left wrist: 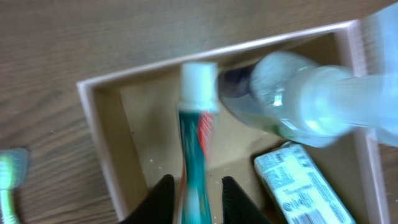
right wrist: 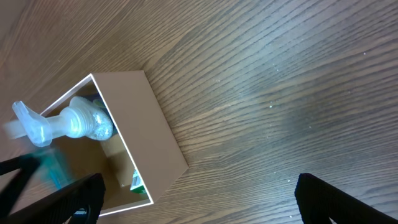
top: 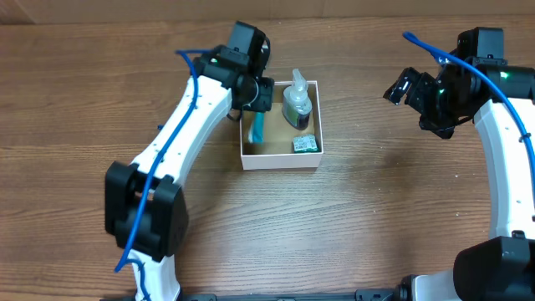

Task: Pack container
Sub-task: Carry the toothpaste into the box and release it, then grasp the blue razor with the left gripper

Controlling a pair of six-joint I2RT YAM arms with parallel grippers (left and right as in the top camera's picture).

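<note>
The container (top: 280,159) stands at the table's middle; it also shows in the left wrist view (left wrist: 99,137) and the right wrist view (right wrist: 149,124). Inside it are a clear pump bottle (top: 297,104) (left wrist: 298,99) (right wrist: 68,121), a green-and-white packet (top: 306,144) (left wrist: 305,186) and a teal toothpaste tube (top: 258,128) (left wrist: 196,149). My left gripper (top: 255,94) (left wrist: 199,202) hovers over the container's back left corner. Its fingers straddle the blurred tube with gaps on both sides, so it is open. My right gripper (top: 410,88) (right wrist: 199,205) is wide open and empty, to the right of the container.
A green-tipped item (left wrist: 7,180) lies on the wood table outside the container's left wall, at the edge of the left wrist view. Bare wood tabletop (top: 376,192) surrounds the container on its other sides.
</note>
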